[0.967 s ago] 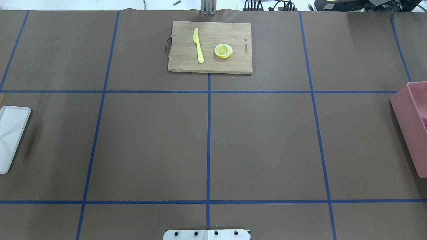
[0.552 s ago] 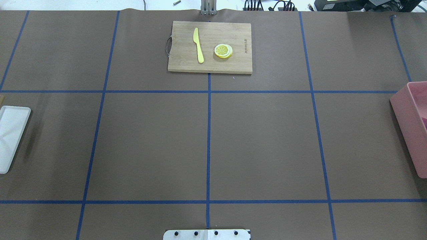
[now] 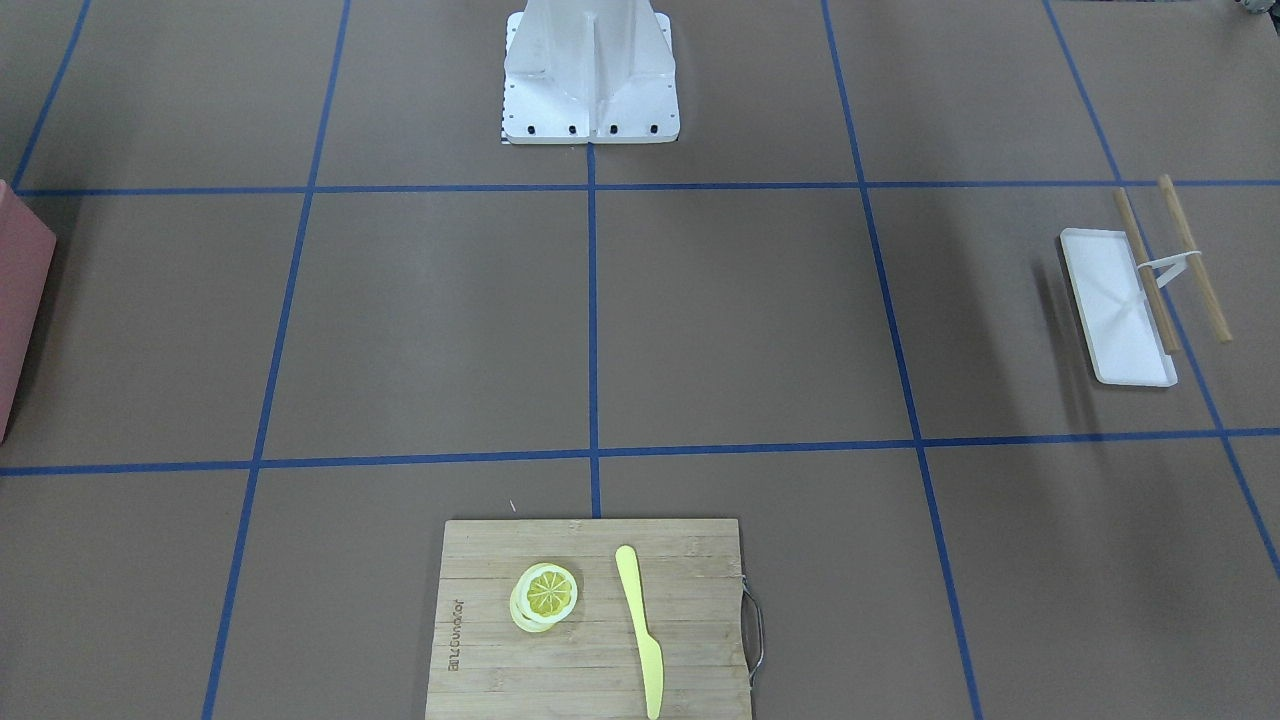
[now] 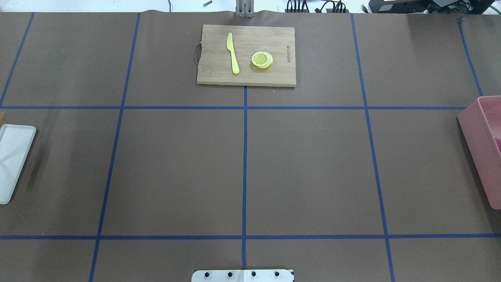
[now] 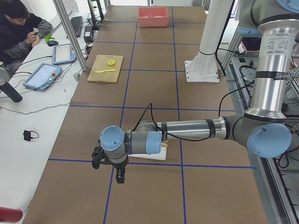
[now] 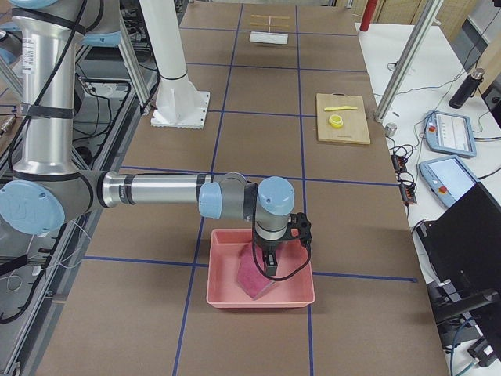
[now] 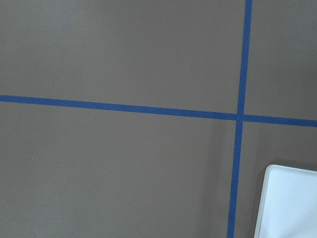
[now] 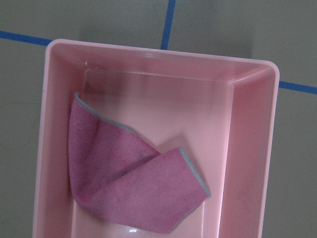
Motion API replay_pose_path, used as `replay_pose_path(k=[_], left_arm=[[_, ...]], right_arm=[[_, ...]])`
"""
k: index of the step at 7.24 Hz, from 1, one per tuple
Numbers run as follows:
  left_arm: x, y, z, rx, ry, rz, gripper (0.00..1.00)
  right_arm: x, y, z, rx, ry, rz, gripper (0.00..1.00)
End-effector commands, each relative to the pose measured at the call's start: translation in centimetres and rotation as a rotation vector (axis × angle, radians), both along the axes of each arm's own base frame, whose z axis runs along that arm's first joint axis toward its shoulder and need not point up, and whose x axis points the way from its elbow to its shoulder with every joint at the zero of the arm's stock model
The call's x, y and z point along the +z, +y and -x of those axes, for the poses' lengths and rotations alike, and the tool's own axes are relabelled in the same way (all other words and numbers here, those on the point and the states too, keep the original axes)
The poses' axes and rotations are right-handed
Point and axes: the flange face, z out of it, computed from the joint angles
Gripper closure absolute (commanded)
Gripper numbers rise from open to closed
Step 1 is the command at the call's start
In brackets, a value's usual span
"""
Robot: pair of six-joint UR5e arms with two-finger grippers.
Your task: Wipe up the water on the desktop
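Note:
The desktop (image 4: 313, 168) is a brown surface crossed by blue tape lines; I see no water on it in any view. A pink cloth (image 8: 133, 188) lies crumpled in a pink bin (image 8: 158, 54) at the table's right end. My right gripper (image 6: 268, 265) hangs over that bin, just above the cloth (image 6: 250, 282); it shows only in the exterior right view, so I cannot tell if it is open. My left gripper (image 5: 120, 177) hovers over the desktop beside a white tray (image 5: 152, 155); it shows only in the exterior left view, so I cannot tell its state.
A bamboo cutting board (image 4: 219, 74) at the far middle carries a yellow knife (image 4: 233, 53) and lemon slices (image 4: 261, 60). The white tray (image 3: 1115, 310) with chopsticks (image 3: 1190, 255) lies at the left end. The pink bin (image 4: 479, 149) is at the right edge. An operator (image 5: 18, 28) sits beside the table.

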Motion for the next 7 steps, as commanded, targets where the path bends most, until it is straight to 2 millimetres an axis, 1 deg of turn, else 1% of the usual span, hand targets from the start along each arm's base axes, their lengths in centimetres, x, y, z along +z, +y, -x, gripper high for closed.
replay_pose_path(k=[1, 4, 6, 7], left_arm=[[-0.01, 0.00, 0.00, 0.000, 0.000, 0.001, 0.01], [-0.19, -0.11, 0.00, 0.001, 0.000, -0.006, 0.01], [-0.80, -0.80, 0.07, -0.001, -0.004, -0.015, 0.01], [-0.42, -0.48, 0.04, 0.000, -0.002, -0.008, 0.01]], right_arm=[[-0.23, -0.04, 0.00, -0.001, 0.000, -0.005, 0.00], [-0.61, -0.08, 0.00, -0.001, 0.000, -0.013, 0.00], [-0.91, -0.11, 0.00, -0.001, 0.000, -0.019, 0.00], [-0.99, -0.18, 0.01, -0.001, -0.002, -0.021, 0.00]])
